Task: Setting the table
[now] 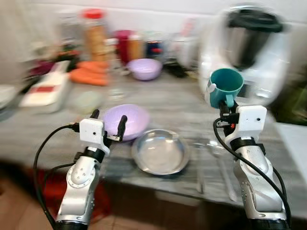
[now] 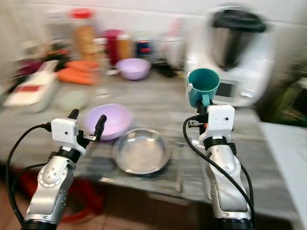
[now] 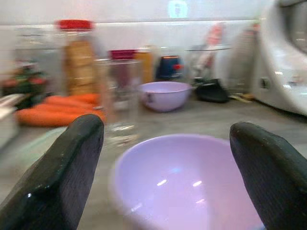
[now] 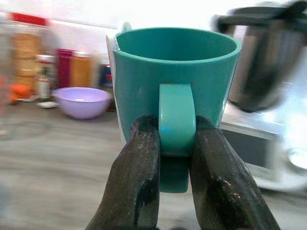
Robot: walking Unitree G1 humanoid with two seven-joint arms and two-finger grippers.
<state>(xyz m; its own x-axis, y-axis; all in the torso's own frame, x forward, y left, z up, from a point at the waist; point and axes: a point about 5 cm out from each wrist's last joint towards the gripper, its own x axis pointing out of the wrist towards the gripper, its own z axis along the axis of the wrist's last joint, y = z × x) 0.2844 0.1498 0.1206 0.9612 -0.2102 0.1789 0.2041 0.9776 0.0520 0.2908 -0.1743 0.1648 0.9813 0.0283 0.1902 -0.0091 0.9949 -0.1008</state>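
Landmark: a round shallow stainless-steel plate point(image 1: 159, 152) is seen lying near the front edge of the grey wood-grain bench point(image 1: 192, 103).
Left gripper point(image 1: 109, 121): it is held just left of the steel plate, its jaws spread wide and empty, with the near lilac plastic bowl point(image 3: 187, 191) framed between them.
Near lilac plastic bowl: it is set on the bench, touching or just beside the steel plate's left rim.
Orange carrots point(image 1: 89, 73): they are laid far behind and left of the steel plate.
Second lilac bowl point(image 1: 145, 68): it is placed well behind the steel plate, among blurred jars.
Right gripper point(image 4: 175, 139): it is raised to the right of the steel plate, its jaws clamped on the handle of the teal plastic mug point(image 1: 225, 86).
Teal plastic mug: it is held upright in the air, above the bench, in front of the white kitchen machine point(image 1: 249, 50).
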